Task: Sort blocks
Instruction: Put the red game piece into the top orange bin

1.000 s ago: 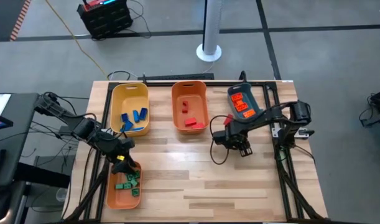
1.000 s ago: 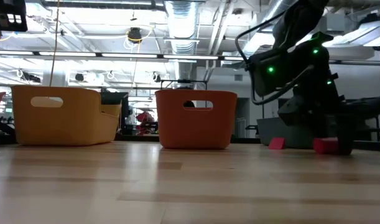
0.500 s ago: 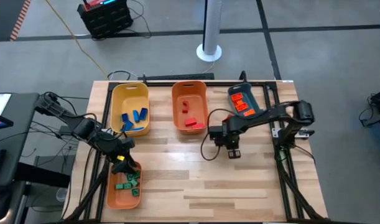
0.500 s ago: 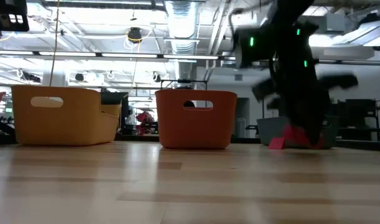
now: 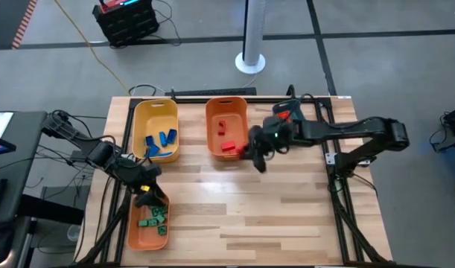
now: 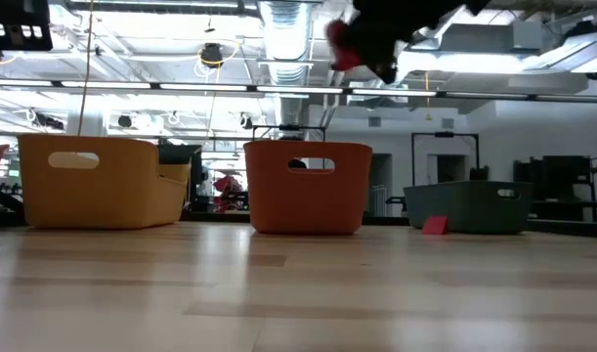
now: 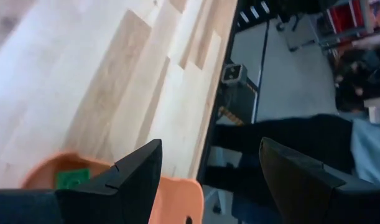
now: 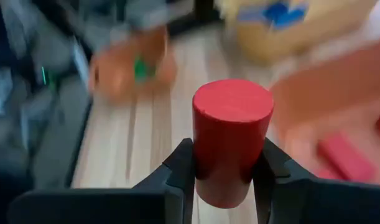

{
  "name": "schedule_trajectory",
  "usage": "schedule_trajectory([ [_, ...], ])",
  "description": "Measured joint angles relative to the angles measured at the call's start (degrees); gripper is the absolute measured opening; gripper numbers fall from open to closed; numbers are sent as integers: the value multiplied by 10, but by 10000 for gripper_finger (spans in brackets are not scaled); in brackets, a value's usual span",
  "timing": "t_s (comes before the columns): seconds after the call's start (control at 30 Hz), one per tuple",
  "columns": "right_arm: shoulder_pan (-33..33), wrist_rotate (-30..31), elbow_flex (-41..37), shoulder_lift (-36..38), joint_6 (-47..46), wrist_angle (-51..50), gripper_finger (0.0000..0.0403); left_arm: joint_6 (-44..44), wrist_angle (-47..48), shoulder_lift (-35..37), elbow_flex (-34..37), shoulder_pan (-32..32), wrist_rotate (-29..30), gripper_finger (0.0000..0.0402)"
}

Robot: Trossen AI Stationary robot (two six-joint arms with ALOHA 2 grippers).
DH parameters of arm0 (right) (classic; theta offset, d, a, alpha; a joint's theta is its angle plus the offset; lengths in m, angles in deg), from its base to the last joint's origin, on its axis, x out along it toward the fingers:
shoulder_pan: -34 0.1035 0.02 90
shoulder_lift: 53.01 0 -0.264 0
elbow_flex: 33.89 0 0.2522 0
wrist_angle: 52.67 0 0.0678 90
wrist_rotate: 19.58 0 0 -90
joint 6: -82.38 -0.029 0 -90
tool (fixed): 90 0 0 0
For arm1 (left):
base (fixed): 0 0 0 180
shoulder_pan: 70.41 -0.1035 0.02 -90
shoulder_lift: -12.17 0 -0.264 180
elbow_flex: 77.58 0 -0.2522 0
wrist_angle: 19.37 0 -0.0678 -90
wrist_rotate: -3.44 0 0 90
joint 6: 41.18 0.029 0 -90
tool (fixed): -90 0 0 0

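My right gripper (image 5: 253, 152) hangs high over the table beside the right wall of the far orange bin (image 5: 227, 128), shut on a round red block (image 8: 232, 130), which also shows high up in the low view as the red block (image 6: 342, 44). The orange bin holds red blocks (image 5: 227, 146). My left gripper (image 7: 208, 168) stands open, with nothing between its fingers, over the near-left orange bin (image 5: 147, 222), where green blocks (image 5: 154, 216) lie. Blue blocks (image 5: 160, 141) lie in the yellow bin (image 5: 156, 112). Another red block (image 6: 434, 225) rests on the tabletop. My right gripper pinches the round red block between its two fingers (image 8: 180, 168), on opposite sides of its curved wall (image 8: 205, 168). The fingers come from the table's right, slanting downward. The block sticks out beyond the fingertips with its flat end (image 8: 233, 99) forward, lifted clear of the table.
A teal bin (image 5: 293, 123) with orange blocks stands at the far right, behind my right arm. The wooden tabletop (image 5: 242, 216) spreads between the bins toward the near edge. Cables and frame rails run along the table's left and right sides.
My right gripper has shut on the red block on the table beside the teal bin. It has risen high and swung toward the table's left, up to the far orange bin, tipping from pointing down to slanting. The block is lifted clear.
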Motion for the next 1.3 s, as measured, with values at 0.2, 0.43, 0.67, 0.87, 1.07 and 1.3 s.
schedule_trajectory([
  [0.2,-68,4,19,-84,-83,58,101,0,-1,0,0,0,30,261],
  [0.43,-108,69,164,-200,-44,-65,100,-9,-5,0,0,0,30,261],
  [0.67,-123,77,330,-336,26,-259,99,-1,-4,0,0,0,31,261],
  [0.87,-140,77,374,-395,35,-337,99,-6,-4,0,0,0,31,261],
  [1.07,-154,76,379,-405,49,-410,146,-10,-3,0,0,0,31,261],
  [1.3,-157,75,379,-373,93,-453,228,-2,-1,0,0,0,31,261],
])
